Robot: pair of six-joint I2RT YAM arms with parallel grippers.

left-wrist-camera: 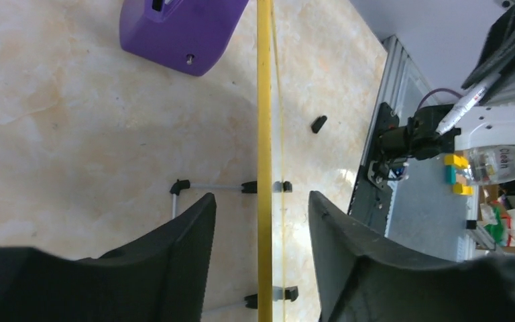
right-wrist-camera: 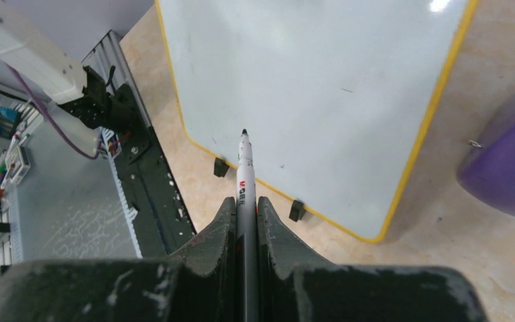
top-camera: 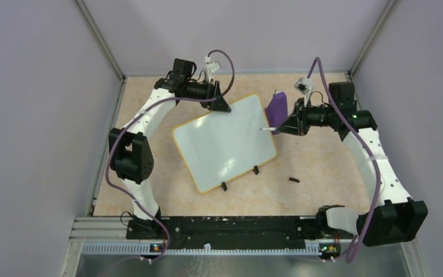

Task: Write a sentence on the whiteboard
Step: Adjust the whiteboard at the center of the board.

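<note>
Mid-worktop (top-camera: pixel 323 173), on beige marbled laminate, sits the whiteboard (top-camera: pixel 225 144): glossy, round-cornered and yellow-rimmed, with its long axis running from 8 to 2 o'clock. A purple wedge block (top-camera: pixel 277 107) stands off its 2 o'clock corner. The left end effector (left-wrist-camera: pixel 261 198), released, straddles the far rim without touching it. The right end effector (right-wrist-camera: pixel 245 201) is clenched on a white marker (right-wrist-camera: pixel 244 161), whose black tip points to 9 o'clock; its barrel print looks like "M&G". A small black cap (top-camera: pixel 293 179) lies at 4 o'clock.

Overhead camera looks down; both close wrist cameras share the whiteboard (top-camera: pixel 225 141).
</note>
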